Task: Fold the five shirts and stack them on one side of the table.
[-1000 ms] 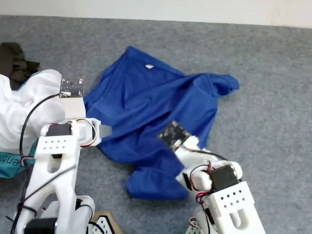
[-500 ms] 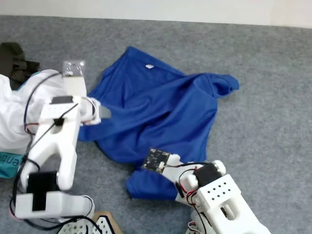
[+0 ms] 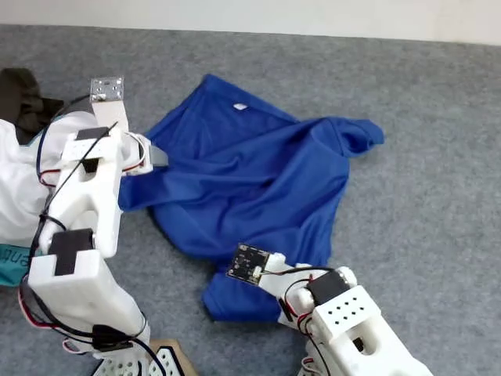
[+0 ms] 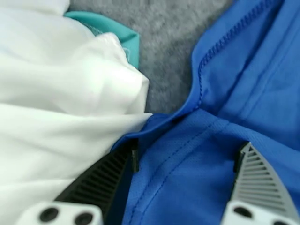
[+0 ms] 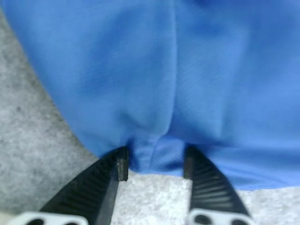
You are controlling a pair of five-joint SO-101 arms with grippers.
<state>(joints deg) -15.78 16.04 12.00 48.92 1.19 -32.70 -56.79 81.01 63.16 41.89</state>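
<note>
On grey carpet: blue shirt (image 3: pixel 250 180); left end effector (image 4: pixel 187 152) and right end effector (image 5: pixel 155 161), both spread astride its edges; best pinch blue cloth alone, avoiding white shirt (image 4: pixel 56 93).

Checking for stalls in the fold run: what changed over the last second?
The left gripper went away from its base along the blue shirt's left edge and is open across it. The right gripper pulled back from mid-shirt to the near hem, open astride it. Nothing gripped. The blue shirt and white shirt lie as before.
</note>
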